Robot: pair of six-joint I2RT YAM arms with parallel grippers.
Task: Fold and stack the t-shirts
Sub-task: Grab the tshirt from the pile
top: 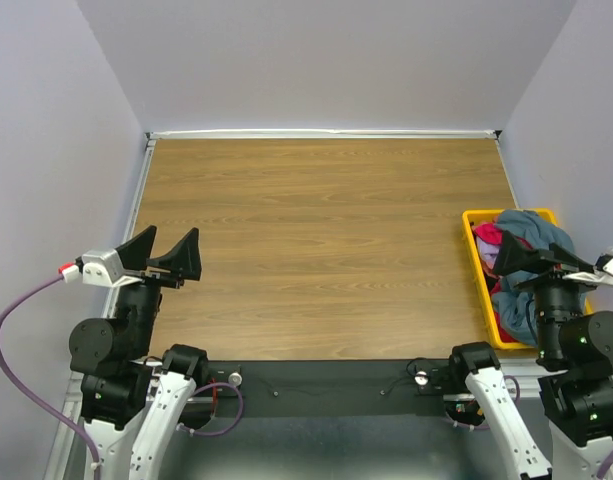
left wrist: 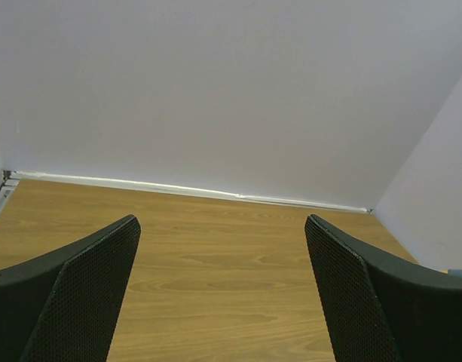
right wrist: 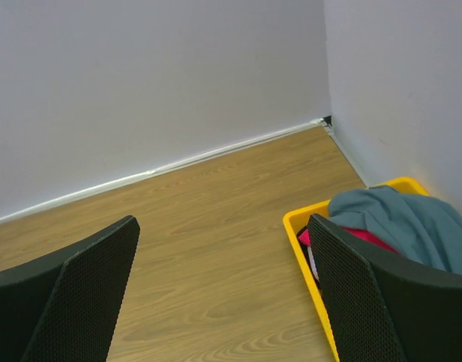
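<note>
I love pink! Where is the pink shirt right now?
In the top view, the pink shirt sits in the yellow bin at the right edge of the table, mostly buried under a blue-grey shirt.

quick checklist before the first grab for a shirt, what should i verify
1. Left gripper open, holding nothing: ok.
2. Right gripper open, holding nothing: ok.
3. T-shirts in the yellow bin, beside the right gripper: ok.
4. Folding space on the table: ok, bare wood mid-table.
5. One shirt separable from the heap: cannot tell, they lie tangled.
</note>
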